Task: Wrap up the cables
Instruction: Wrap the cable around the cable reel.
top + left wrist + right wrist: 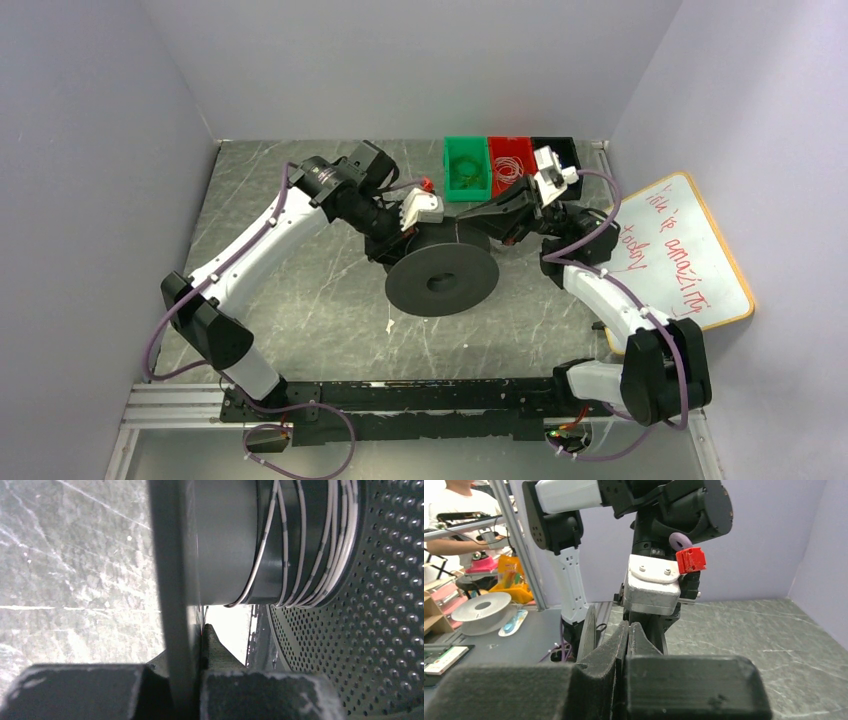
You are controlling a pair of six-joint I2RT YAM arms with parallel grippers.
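A black spool is held tilted above the middle of the table. My left gripper is shut on one of its flanges; in the left wrist view the grey flange stands between the jaws of the gripper. White cable with grey marks is wound in several turns round the hub, against the perforated flange. My right gripper is at the spool's far side, close to the left wrist. Its jaws are pressed together, with a thin bit of cable at the tips.
Green, red and black bins stand in a row at the back. A whiteboard with red writing leans at the right wall. A black rail runs along the near edge.
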